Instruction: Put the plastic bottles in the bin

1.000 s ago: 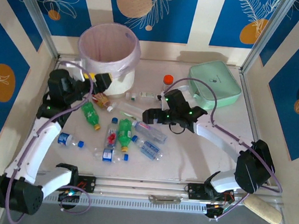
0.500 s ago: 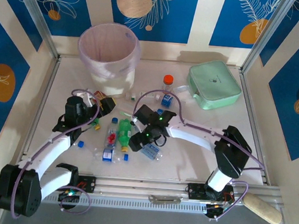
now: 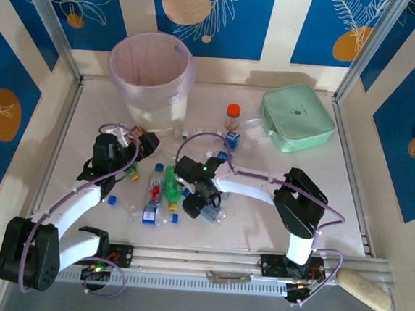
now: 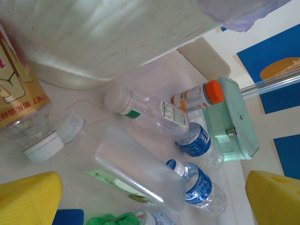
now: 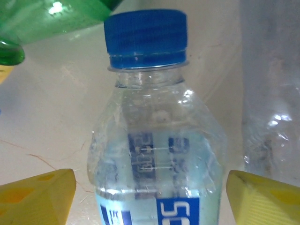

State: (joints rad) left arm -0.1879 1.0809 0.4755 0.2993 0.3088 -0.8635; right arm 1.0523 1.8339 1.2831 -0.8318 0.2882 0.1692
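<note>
Several plastic bottles (image 3: 172, 185) lie in a heap in the middle of the table, clear ones with blue labels and green ones. The bin (image 3: 150, 78), a white bucket with a pale pink liner, stands at the back left. My right gripper (image 3: 197, 204) is low over the heap. Its yellow fingers (image 5: 37, 194) flank a clear blue-capped bottle (image 5: 154, 140) closely, with a thin gap on the left; the gripper (image 5: 150, 187) is open. My left gripper (image 3: 143, 146) sits just in front of the bin, open (image 4: 152, 199), above a frosted clear bottle (image 4: 136, 171) and holding nothing.
A short orange bottle with a red cap (image 3: 233, 116) stands behind the heap, next to a mint-green case (image 3: 298, 118) at the back right. A gold-and-red labelled bottle (image 4: 18, 98) lies against the bin wall (image 4: 117, 37). Blue-capped bottles lie at the front left.
My left arm came down from the bin's rim to hover in front of it. My right arm swung toward the front and down onto the heap, over the blue-capped bottle.
</note>
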